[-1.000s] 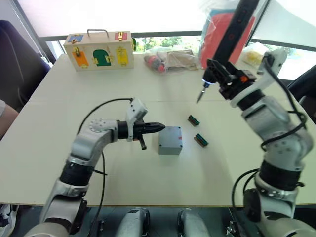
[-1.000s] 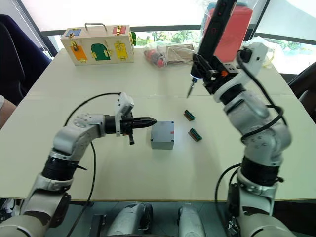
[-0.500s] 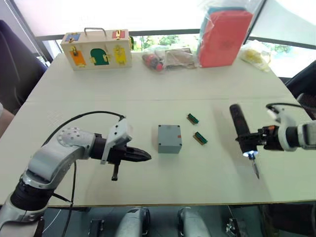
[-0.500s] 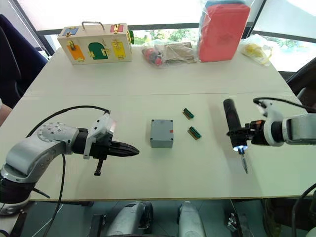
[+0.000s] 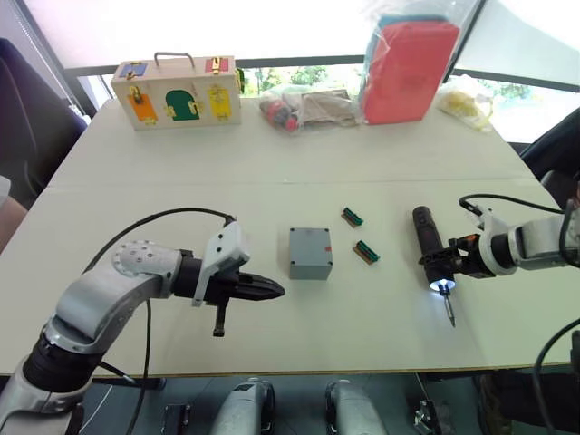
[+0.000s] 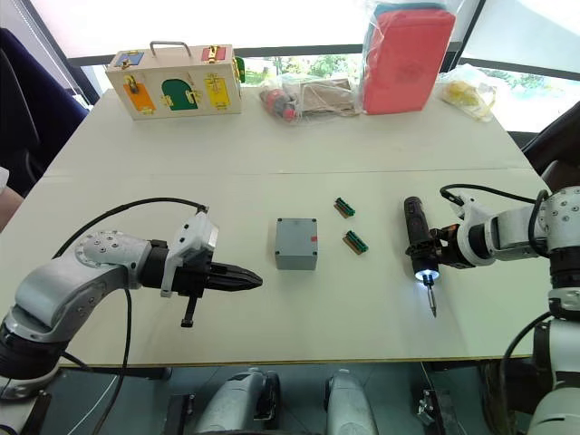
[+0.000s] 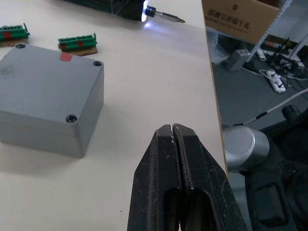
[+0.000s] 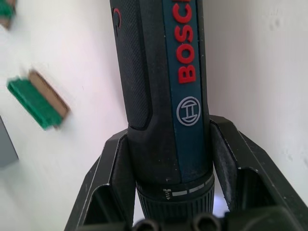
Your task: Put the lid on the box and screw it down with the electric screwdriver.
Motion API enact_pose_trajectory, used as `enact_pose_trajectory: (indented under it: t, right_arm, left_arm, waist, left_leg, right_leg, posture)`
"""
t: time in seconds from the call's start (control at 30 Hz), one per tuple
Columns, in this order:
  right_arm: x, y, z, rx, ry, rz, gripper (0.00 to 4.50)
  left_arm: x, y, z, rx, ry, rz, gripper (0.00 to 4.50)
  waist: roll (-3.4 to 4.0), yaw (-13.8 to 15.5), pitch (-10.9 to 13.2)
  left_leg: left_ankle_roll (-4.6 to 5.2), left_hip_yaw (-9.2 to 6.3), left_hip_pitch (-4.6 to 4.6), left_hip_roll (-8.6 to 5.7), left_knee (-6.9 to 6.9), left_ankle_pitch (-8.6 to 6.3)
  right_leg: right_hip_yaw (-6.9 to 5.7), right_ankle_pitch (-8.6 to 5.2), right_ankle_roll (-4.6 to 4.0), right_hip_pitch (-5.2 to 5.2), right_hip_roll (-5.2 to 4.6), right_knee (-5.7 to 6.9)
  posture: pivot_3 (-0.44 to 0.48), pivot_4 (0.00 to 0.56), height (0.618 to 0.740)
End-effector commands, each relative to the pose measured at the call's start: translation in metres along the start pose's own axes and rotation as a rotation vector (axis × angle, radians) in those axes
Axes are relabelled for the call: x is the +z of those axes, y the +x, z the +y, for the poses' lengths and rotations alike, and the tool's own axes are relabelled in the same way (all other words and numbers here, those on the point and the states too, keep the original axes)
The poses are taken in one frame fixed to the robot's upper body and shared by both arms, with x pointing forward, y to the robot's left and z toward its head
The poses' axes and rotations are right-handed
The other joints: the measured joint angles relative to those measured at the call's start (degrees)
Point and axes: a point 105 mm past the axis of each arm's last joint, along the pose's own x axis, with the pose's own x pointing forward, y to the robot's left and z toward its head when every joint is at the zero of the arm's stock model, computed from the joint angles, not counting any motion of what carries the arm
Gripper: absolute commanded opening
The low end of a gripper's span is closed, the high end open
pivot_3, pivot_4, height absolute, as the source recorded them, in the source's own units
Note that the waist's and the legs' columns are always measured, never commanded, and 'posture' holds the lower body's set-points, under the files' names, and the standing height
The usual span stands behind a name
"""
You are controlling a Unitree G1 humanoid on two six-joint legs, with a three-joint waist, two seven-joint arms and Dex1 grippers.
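The electric screwdriver lies low over the table's right side, clamped between the right gripper's fingers, its long axis running front to back and its lit bit pointing toward the near edge. The closed box sits mid-table, the left gripper beside it, fingers pressed together.

Beige table — bright windows
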Motion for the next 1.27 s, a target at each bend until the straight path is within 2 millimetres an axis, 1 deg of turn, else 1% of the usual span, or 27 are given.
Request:
enact_pose_trajectory:
  t: [0.03, 0.1, 0.13, 0.17, 0.23, 0.3, 0.33, 0.4, 0.43, 0.47, 0.5, 0.53, 0.57, 0.6, 0.63, 0.67, 0.7, 0.73, 0.77, 0.8, 0.83, 0.9, 0.93, 0.97, 1.03, 1.13, 1.27]
  right_arm:
    - [0.010, -0.003, 0.001, -0.005, 0.020, -0.044, 3.30]
    - [0.010, -0.002, 0.000, 0.001, 0.032, -0.047, 4.10]
    - [0.010, -0.003, -0.001, -0.006, 0.033, -0.051, 4.41]
    - [0.010, -0.004, -0.002, -0.011, 0.029, -0.058, 4.46]
    - [0.014, -0.009, -0.002, -0.030, -0.006, -0.090, 4.46]
    - [0.025, -0.016, -0.001, -0.069, -0.082, -0.186, 4.46]
    - [0.039, -0.025, 0.005, -0.064, -0.124, -0.293, 4.46]
    - [0.057, -0.042, 0.019, -0.032, -0.229, -0.461, 4.46]
    - [0.061, -0.050, 0.026, -0.017, -0.291, -0.539, 4.46]
    - [0.064, -0.062, 0.043, 0.059, -0.389, -0.656, 4.46]
    - [0.063, -0.071, 0.056, 0.114, -0.459, -0.736, 4.46]
    - [0.057, -0.076, 0.067, 0.141, -0.555, -0.807, 4.46]
    - [0.052, -0.079, 0.074, 0.155, -0.619, -0.846, 4.46]
    - [0.045, -0.078, 0.078, 0.169, -0.658, -0.856, 4.46]
    - [0.029, -0.074, 0.086, 0.241, -0.698, -0.825, 4.46]
    - [0.017, -0.071, 0.091, 0.295, -0.719, -0.799, 4.46]
    - [-0.007, -0.065, 0.099, 0.381, -0.782, -0.732, 4.46]
    - [-0.040, -0.059, 0.107, 0.509, -0.808, -0.607, 4.46]
    - [-0.062, -0.056, 0.111, 0.593, -0.817, -0.521, 4.46]
    - [-0.081, -0.055, 0.114, 0.655, -0.826, -0.451, 4.46]
    - [-0.093, -0.055, 0.115, 0.689, -0.826, -0.405, 4.46]
    - [-0.125, -0.049, 0.111, 0.736, -0.845, -0.262, 4.46]
    - [-0.140, -0.045, 0.108, 0.744, -0.859, -0.192, 4.46]
    - [-0.149, -0.042, 0.106, 0.748, -0.871, -0.149, 4.46]
    - [-0.156, -0.039, 0.103, 0.765, -0.861, -0.128, 4.46]
    - [-0.154, -0.034, 0.099, 0.770, -0.840, -0.145, 4.46]
    - [-0.156, -0.029, 0.095, 0.765, -0.852, -0.138, 4.46]
  left_arm:
    - [0.005, -0.003, -0.002, 0.004, 0.021, -0.012, 0.00]
    - [0.002, -0.004, 0.001, 0.030, 0.022, -0.001, 0.00]
    - [0.000, -0.005, 0.008, 0.079, 0.050, 0.008, 0.00]
    - [-0.002, -0.005, 0.013, 0.116, 0.057, 0.010, 0.00]
    - [-0.002, -0.007, 0.019, 0.147, 0.060, -0.005, 0.00]
    - [0.001, -0.010, 0.021, 0.167, 0.063, -0.030, 0.00]
    - [0.003, -0.014, 0.024, 0.179, 0.047, -0.047, 0.00]
    - [0.008, -0.022, 0.027, 0.189, -0.016, -0.095, 0.00]
    - [0.008, -0.026, 0.031, 0.208, -0.060, -0.114, 0.00]
    - [0.005, -0.032, 0.030, 0.217, -0.097, -0.109, 0.00]
    - [0.003, -0.035, 0.029, 0.223, -0.119, -0.102, 0.00]
    - [-0.001, -0.039, 0.025, 0.220, -0.146, -0.090, 0.00]
    - [-0.003, -0.042, 0.022, 0.216, -0.163, -0.083, 0.00]
    - [-0.005, -0.043, 0.019, 0.210, -0.180, -0.078, 0.00]
    - [-0.009, -0.044, 0.013, 0.202, -0.205, -0.066, 0.00]
    - [-0.011, -0.045, 0.009, 0.197, -0.222, -0.057, 0.00]
    - [-0.017, -0.045, 0.000, 0.183, -0.260, -0.046, 0.00]
    - [-0.024, -0.044, -0.012, 0.166, -0.307, -0.038, 0.00]
    - [-0.028, -0.043, -0.020, 0.154, -0.338, -0.033, 0.00]
    - [-0.031, -0.042, -0.028, 0.143, -0.367, -0.032, 0.00]
    - [-0.033, -0.041, -0.034, 0.135, -0.386, -0.034, 0.00]
    - [-0.041, -0.037, -0.052, 0.118, -0.432, -0.021, 0.00]
    - [-0.045, -0.035, -0.059, 0.116, -0.454, -0.018, 0.00]
    - [-0.047, -0.034, -0.063, 0.117, -0.469, -0.017, 0.00]
    - [-0.055, -0.035, -0.067, 0.129, -0.490, 0.002, 0.00]
    - [-0.065, -0.038, -0.069, 0.157, -0.509, 0.028, 0.00]
    - [-0.065, -0.038, -0.066, 0.168, -0.511, 0.007, 0.00]
  waist:
    - [0.00, 0.00, 0.00]
    - [0.00, -0.01, 0.00]
    - [0.00, 0.00, -0.01]
    - [0.00, 0.12, -0.01]
    - [0.00, 0.30, -0.01]
    - [0.00, 0.44, -0.01]
    - [0.00, 0.46, -0.01]
    - [0.02, 0.39, 0.00]
    - [0.02, 0.32, 0.00]
    - [0.03, 0.25, -0.01]
    - [0.02, 0.26, -0.01]
    - [0.02, 0.23, -0.01]
    - [0.02, 0.13, -0.01]
    - [0.02, 0.11, -0.02]
    - [0.02, 0.06, -0.02]
    - [0.00, 0.05, -0.02]
    - [-0.01, 0.06, -0.03]
    - [-0.01, 0.08, -0.03]
    - [0.00, 0.16, -0.03]
    - [0.00, 0.24, -0.02]
    - [0.00, 0.33, -0.02]
    - [0.00, 0.40, -0.02]
    - [0.00, 0.43, -0.03]
    - [-0.01, 0.60, -0.04]
    - [-0.06, 0.90, -0.07]
    - [-0.04, 1.40, -0.08]
    - [-0.05, 1.54, -0.07]
  left_leg:
    - [0.01, 0.00, 0.01, 0.00, 0.04, 0.00]
    - [0.03, -0.01, 0.02, 0.03, 0.13, -0.02]
    - [0.06, -0.02, 0.03, 0.07, 0.19, -0.04]
    - [0.08, -0.03, 0.05, 0.08, 0.23, -0.05]
    - [0.10, -0.05, 0.05, 0.08, 0.27, -0.07]
    - [0.13, -0.06, 0.05, 0.07, 0.29, -0.08]
    - [0.14, -0.06, 0.04, 0.07, 0.29, -0.09]
    - [0.15, -0.04, 0.01, 0.07, 0.30, -0.10]
    - [0.14, -0.03, 0.00, 0.07, 0.30, -0.09]
    - [0.14, -0.04, 0.00, 0.08, 0.30, -0.09]
    - [0.13, -0.05, 0.01, 0.09, 0.29, -0.09]
    - [0.13, -0.10, 0.01, 0.16, 0.29, -0.09]
    - [0.13, -0.10, 0.01, 0.18, 0.29, -0.09]
    - [0.13, -0.11, 0.02, 0.19, 0.27, -0.08]
    - [0.13, -0.12, 0.04, 0.22, 0.28, -0.09]
    - [0.12, -0.11, 0.05, 0.22, 0.29, -0.08]
    - [0.10, -0.11, 0.05, 0.22, 0.32, -0.07]
    - [0.11, -0.11, 0.11, 0.22, 0.35, -0.07]
    - [0.11, -0.12, 0.12, 0.21, 0.35, -0.08]
    - [0.13, -0.16, 0.17, 0.22, 0.33, -0.11]
    - [0.14, -0.18, 0.26, 0.23, 0.33, -0.12]
    - [0.13, -0.19, 0.33, 0.22, 0.34, -0.14]
    - [0.12, -0.17, 0.47, 0.20, 0.34, -0.15]
    - [0.13, -0.16, 0.64, 0.18, 0.32, -0.18]
    - [0.02, -0.14, 0.99, 0.17, 0.25, -0.34]
    - [-0.08, -0.13, 1.00, 0.17, 0.23, -0.40]
    - [-0.09, -0.12, 0.96, 0.11, 0.13, -0.40]
  right_leg:
    - [0.00, 0.01, 0.01, 0.04, 0.03, 0.00]
    - [0.00, 0.04, 0.02, 0.11, 0.15, 0.00]
    - [0.00, 0.04, 0.02, 0.16, 0.19, 0.00]
    - [0.00, 0.04, 0.02, 0.21, 0.20, -0.01]
    - [-0.01, 0.04, 0.02, 0.26, 0.20, -0.02]
    - [0.00, 0.04, 0.02, 0.27, 0.19, -0.03]
    - [0.00, 0.05, 0.02, 0.27, 0.18, -0.03]
    - [0.00, 0.06, 0.04, 0.20, 0.17, -0.01]
    - [0.01, 0.08, 0.08, 0.17, 0.19, 0.00]
    - [0.00, 0.15, 0.21, 0.16, 0.21, 0.04]
    - [-0.02, 0.16, 0.22, 0.15, 0.25, 0.04]
    - [-0.03, 0.15, 0.23, 0.17, 0.35, 0.04]
    - [-0.04, 0.15, 0.23, 0.18, 0.38, 0.03]
    - [-0.04, 0.14, 0.24, 0.19, 0.40, 0.03]
    - [-0.02, 0.14, 0.25, 0.21, 0.42, 0.02]
    - [-0.02, 0.14, 0.25, 0.22, 0.41, 0.04]
    - [-0.02, 0.14, 0.25, 0.23, 0.41, 0.06]
    - [0.04, 0.14, 0.25, 0.32, 0.37, 0.06]
    - [0.05, 0.14, 0.25, 0.34, 0.35, 0.06]
    - [0.06, 0.13, 0.23, 0.42, 0.27, 0.00]
    - [0.06, 0.13, 0.22, 0.51, 0.22, -0.02]
    - [0.04, 0.13, 0.20, 0.58, 0.08, -0.02]
    - [0.03, 0.02, -0.01, 0.71, -0.01, -0.06]
    - [0.03, -0.01, -0.07, 0.87, -0.07, -0.12]
    - [0.02, -0.10, -0.20, 1.05, -0.14, -0.20]
    - [0.03, -0.13, -0.24, 0.92, -0.16, -0.23]
    - [0.02, -0.15, -0.29, 0.83, -0.20, -0.28]
  posture:
    - [0.000, 0.150, 0.740]
    - [0.000, 0.150, 0.740]
    - [0.000, 0.150, 0.740]
    - [0.000, 0.150, 0.740]
    - [0.000, 0.150, 0.740]
    - [0.000, 0.150, 0.740]
    - [0.000, 0.150, 0.740]
    - [0.000, 0.150, 0.740]
    - [0.000, 0.150, 0.740]
    - [0.000, 0.150, 0.740]
    - [0.000, 0.150, 0.740]
    - [0.000, 0.150, 0.740]
    - [0.000, 0.150, 0.740]
    - [0.000, 0.150, 0.740]
    - [0.000, 0.150, 0.740]
    - [0.000, 0.150, 0.740]
    - [0.000, 0.150, 0.740]
    - [0.000, 0.150, 0.740]
    - [0.000, 0.150, 0.740]
    - [0.000, 0.150, 0.740]
    - [0.000, 0.150, 0.740]
    - [0.000, 0.150, 0.740]
    - [0.000, 0.150, 0.740]
    - [0.000, 0.150, 0.740]
    - [0.000, 0.150, 0.740]
    - [0.000, 0.150, 0.740]
    - [0.000, 0.150, 0.740]
